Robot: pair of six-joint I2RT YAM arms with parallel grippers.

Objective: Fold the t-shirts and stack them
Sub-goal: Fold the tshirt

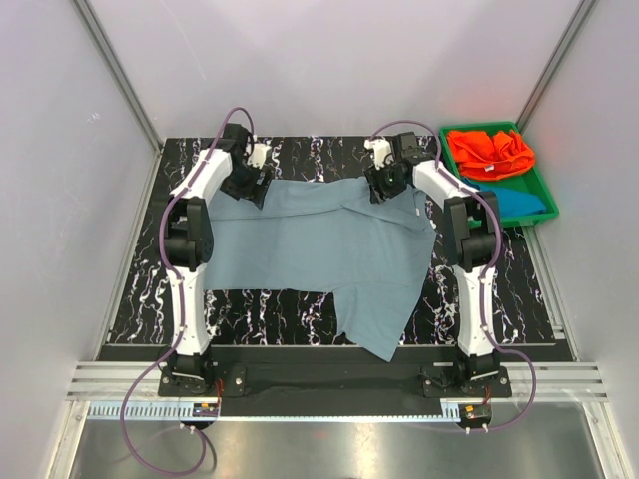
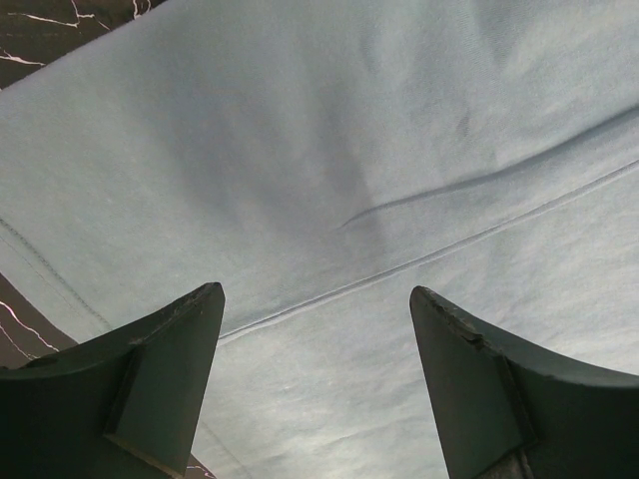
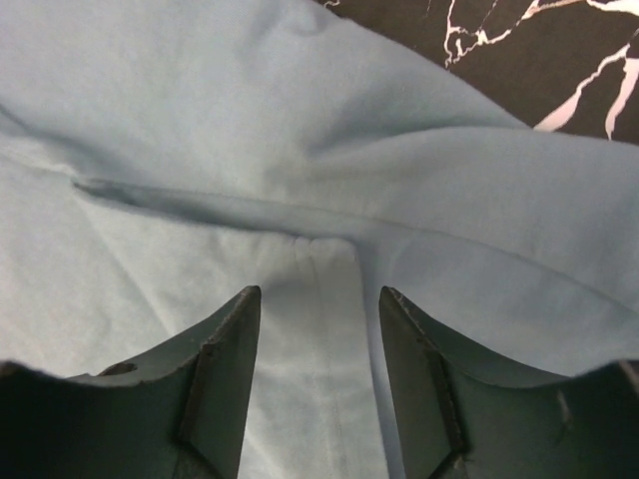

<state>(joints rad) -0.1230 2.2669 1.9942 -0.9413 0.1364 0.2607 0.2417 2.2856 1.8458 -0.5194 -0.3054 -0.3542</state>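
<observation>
The grey-blue t-shirt [image 1: 310,249] lies spread on the black marble table, with one part hanging toward the near edge. My left gripper [image 1: 258,186] is at the shirt's far left corner. In the left wrist view it [image 2: 318,291] is open, low over flat cloth [image 2: 329,150] with a seam. My right gripper [image 1: 384,190] is at the shirt's far right corner. In the right wrist view it [image 3: 318,291] is open, with a raised ridge of cloth [image 3: 329,299] between the jaws. The orange t-shirt [image 1: 489,152] and the teal-blue t-shirt [image 1: 519,203] lie bunched in the tray.
A green plastic tray [image 1: 542,185] stands at the back right, on the marble top. Bare marble [image 1: 260,309] shows in front of the shirt. White walls close in on three sides.
</observation>
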